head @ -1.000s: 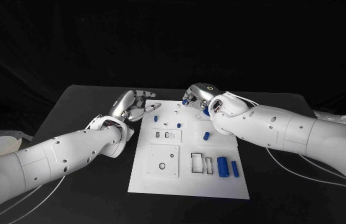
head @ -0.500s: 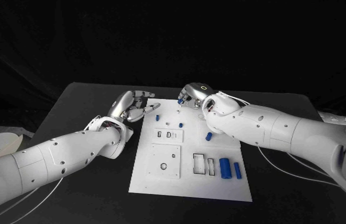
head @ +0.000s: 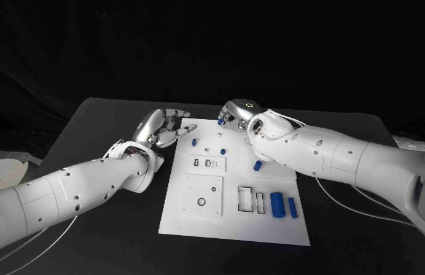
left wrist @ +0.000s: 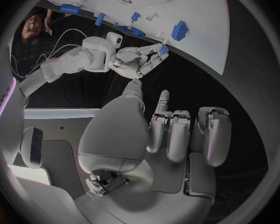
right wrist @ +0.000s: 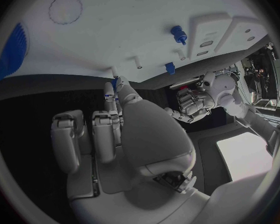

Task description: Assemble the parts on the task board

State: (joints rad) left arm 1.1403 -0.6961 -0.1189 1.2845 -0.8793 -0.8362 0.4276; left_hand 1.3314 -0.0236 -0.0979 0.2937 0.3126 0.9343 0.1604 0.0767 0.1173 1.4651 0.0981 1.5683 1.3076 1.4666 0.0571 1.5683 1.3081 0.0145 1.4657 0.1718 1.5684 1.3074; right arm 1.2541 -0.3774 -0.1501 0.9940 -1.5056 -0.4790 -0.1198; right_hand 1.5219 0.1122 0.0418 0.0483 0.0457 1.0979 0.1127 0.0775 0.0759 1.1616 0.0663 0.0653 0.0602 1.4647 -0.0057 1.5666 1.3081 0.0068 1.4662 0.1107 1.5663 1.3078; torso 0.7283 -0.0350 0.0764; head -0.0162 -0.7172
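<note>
Task board [head: 232, 216]: one white plate, lying flat in the middle of the black table [head: 97, 127].

Blue parts on the board, head view, six counted:
- one small peg [head: 193, 143] at the far left corner area;
- one small peg [head: 223, 151] further in;
- one short piece [head: 258, 165] beside the right arm;
- one thick cylinder [head: 276, 204] and one slimmer bar [head: 292, 207], side by side, near the board's near right part;
- one small piece [head: 222, 121] at the far edge, pinched in the fingertips of the right robot hand [head: 237, 114].

Recesses: several rectangular slots and one round hole in raised white blocks; exact count uncertain.

Left robot hand [head: 164, 129]: one, just off the board's far left corner, fingers loosely curled and apart, holding nothing.

Right robot hand: one, over the board's far edge, clamped on the small blue piece.
</note>
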